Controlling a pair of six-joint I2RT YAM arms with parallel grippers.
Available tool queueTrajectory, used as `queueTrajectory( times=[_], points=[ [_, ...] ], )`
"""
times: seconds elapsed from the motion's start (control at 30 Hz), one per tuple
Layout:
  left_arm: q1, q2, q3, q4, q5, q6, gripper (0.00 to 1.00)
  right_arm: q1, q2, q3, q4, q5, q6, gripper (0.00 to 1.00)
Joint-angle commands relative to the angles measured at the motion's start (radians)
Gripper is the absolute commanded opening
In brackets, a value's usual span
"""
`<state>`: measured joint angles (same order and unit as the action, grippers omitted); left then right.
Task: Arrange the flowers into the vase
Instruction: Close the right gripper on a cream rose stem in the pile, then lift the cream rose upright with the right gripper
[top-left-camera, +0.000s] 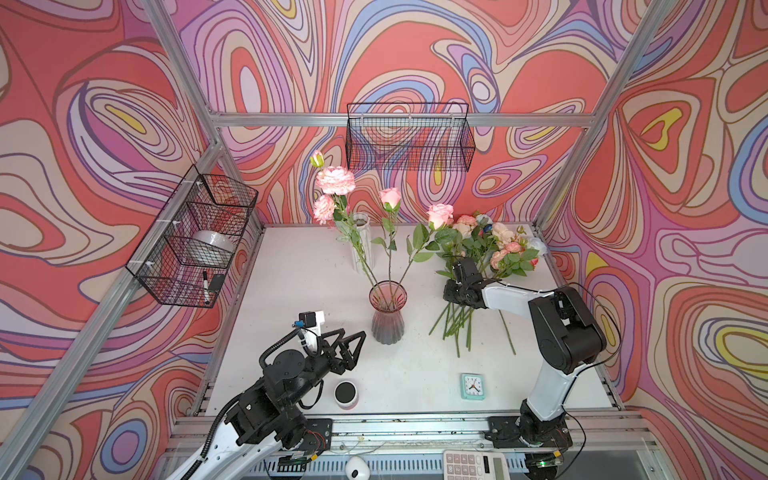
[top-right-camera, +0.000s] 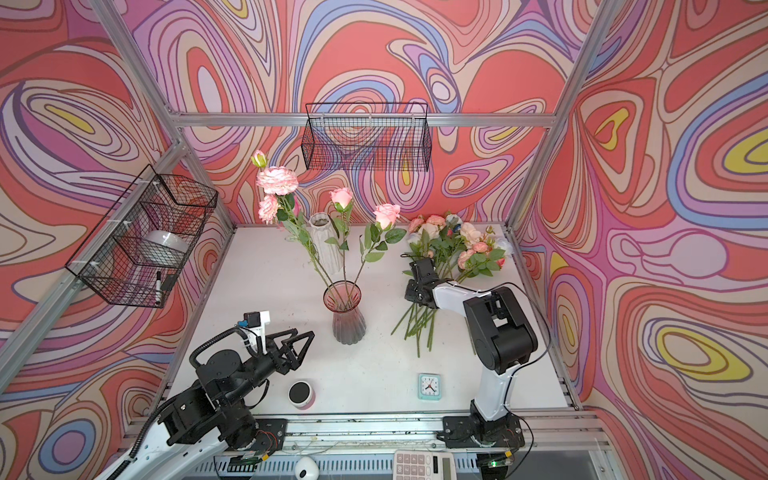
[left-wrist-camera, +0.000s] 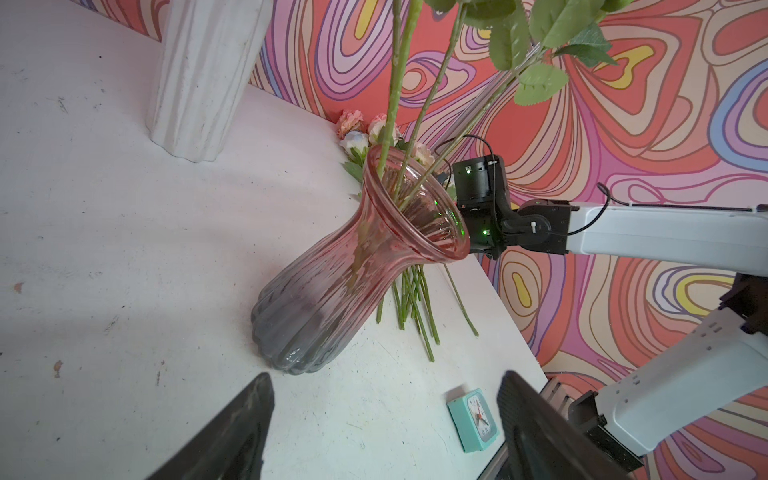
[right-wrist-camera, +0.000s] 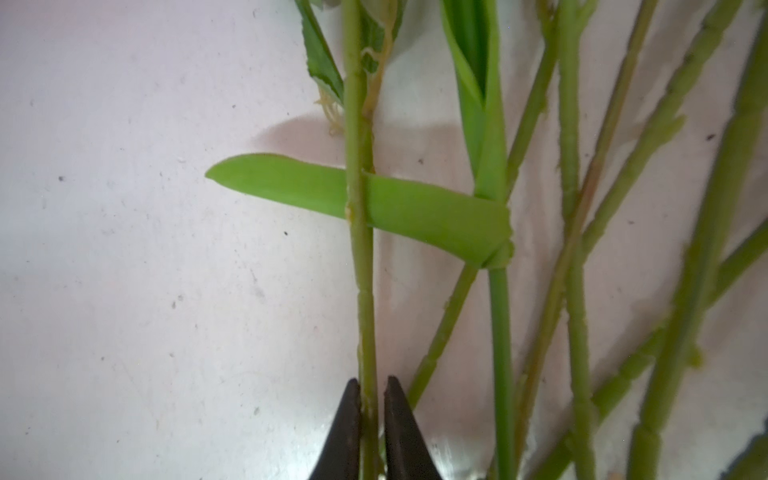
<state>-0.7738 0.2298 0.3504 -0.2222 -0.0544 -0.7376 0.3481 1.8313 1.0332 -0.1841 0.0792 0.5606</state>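
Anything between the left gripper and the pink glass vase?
Nothing; bare white tabletop separates the left gripper from the pink-to-grey ribbed glass vase, shown in the left wrist view.

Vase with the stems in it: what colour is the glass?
Vase: pink neck fading to a grey base; best in the left wrist view.

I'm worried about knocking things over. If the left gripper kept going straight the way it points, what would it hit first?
Probably the pink glass vase: its lower body stands just ahead of the open left gripper, with only bare table between them. How high it would strike is unclear.
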Motion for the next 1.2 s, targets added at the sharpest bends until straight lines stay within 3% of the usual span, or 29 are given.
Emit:
queueTrajectory(
  times=[0.0, 0.17, 0.6, 0.83, 1.17],
  points=[
    [-0.007, 0.004, -0.006, -0.004, -0.01, -0.013, 0.86, 0.0, -0.016, -0.009, 0.013, 0.014, -0.004, 0.09],
    [-0.007, 0.026, -0.004, 0.013, 0.0, -0.013, 0.86, 0.0, -0.053, -0.033, 0.018, 0.024, -0.006, 0.0],
    [-0.008, 0.056, 0.001, 0.037, 0.011, -0.017, 0.86, -0.001, -0.282, -0.108, 0.009, 0.042, -0.011, 0.0],
    [-0.007, 0.059, 0.023, 0.04, 0.017, -0.011, 0.86, -0.001, -0.542, -0.155, -0.049, 0.063, -0.031, 0.0],
    [-0.007, 0.074, 0.052, 0.05, 0.016, 0.006, 0.85, 0.0, -0.95, -0.138, -0.06, -0.02, -0.099, 0.0]
  ],
)
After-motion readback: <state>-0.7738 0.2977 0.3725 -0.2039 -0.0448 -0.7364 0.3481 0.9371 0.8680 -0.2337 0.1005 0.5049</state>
